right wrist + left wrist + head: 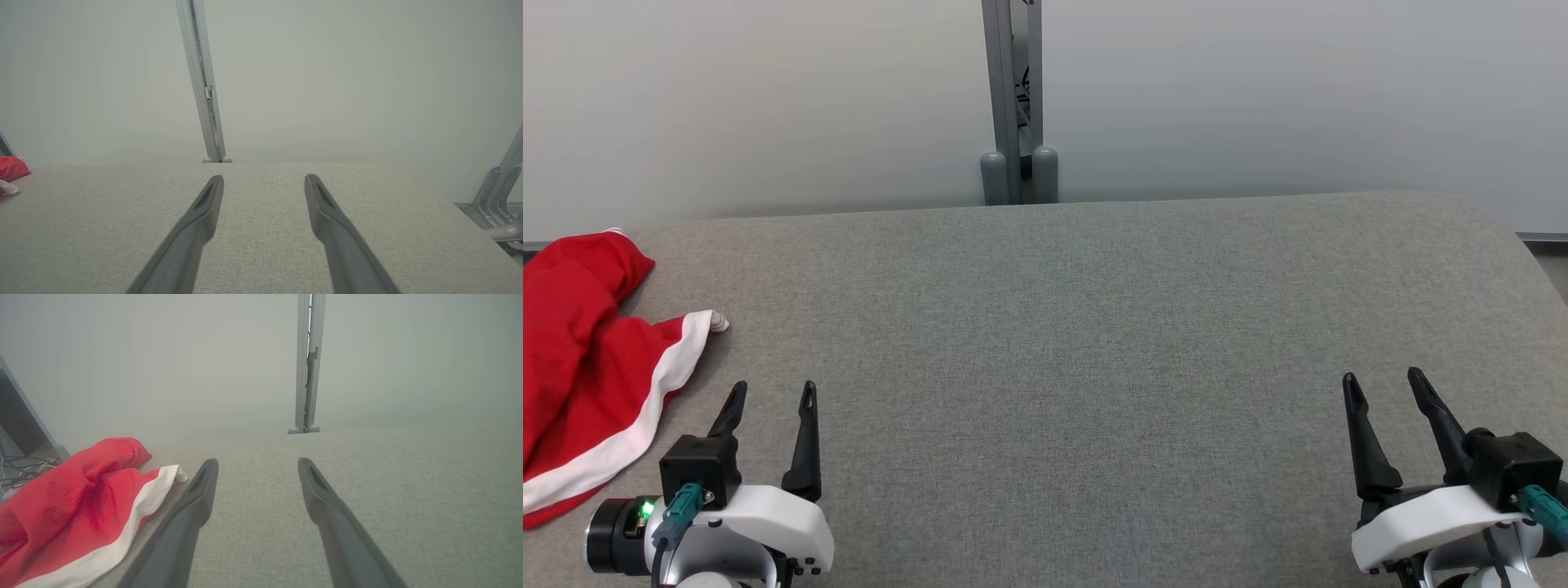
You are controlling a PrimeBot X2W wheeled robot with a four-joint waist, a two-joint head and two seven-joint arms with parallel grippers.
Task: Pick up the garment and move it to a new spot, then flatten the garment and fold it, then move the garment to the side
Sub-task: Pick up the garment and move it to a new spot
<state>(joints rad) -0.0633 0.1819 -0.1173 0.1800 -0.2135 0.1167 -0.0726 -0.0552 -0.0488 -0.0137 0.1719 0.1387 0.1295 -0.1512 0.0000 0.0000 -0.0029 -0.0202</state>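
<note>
One garment (580, 359), red with a white band (645, 408), heaped at the left edge of the counter (1094, 327), just beside the left claw (774, 385) and well apart from the right claw (1382, 376). Likely light, soft and limp; expect sagging and bunching on lifting, with no breakage risk. Take hold at the white band or a raised fold, pinching few layers. Two claws, both with fingers spread apart and holding nothing. One grey post (1013, 98) behind the counter.
</note>
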